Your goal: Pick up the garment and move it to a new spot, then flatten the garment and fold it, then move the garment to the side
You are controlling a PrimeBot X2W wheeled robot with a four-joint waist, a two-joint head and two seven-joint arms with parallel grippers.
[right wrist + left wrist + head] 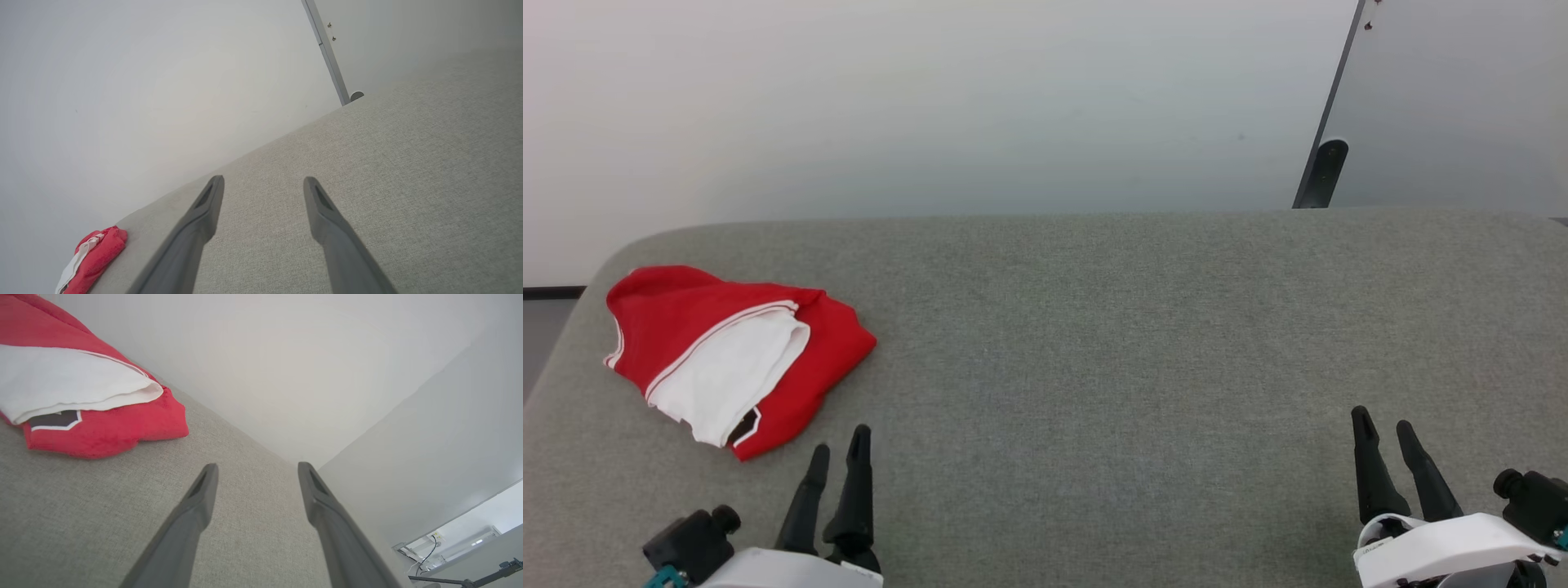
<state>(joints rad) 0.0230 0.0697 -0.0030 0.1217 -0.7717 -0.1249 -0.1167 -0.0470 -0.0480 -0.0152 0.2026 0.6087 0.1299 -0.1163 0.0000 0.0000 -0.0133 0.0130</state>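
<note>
Left pincer point(840, 438), right pincer point(1381, 418) both agape, empty — grey fabric surface point(1094, 343) bears bunched garment point(686, 327); white wall point(931, 106) behind.

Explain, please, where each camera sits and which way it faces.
Head view: on the head, facing forward and down at the grey padded surface, red-and-white T-shirt at its left; left jaws and right jaws open at the lower corners.
Left wrist view: on the left wrist, low over the surface, along its open jaws; T-shirt close, upper left.
Right wrist view: on the right wrist, along its open jaws toward the wall; T-shirt far, lower left.
Shared: head and right wrist views both show the slanted panel edge.
</note>
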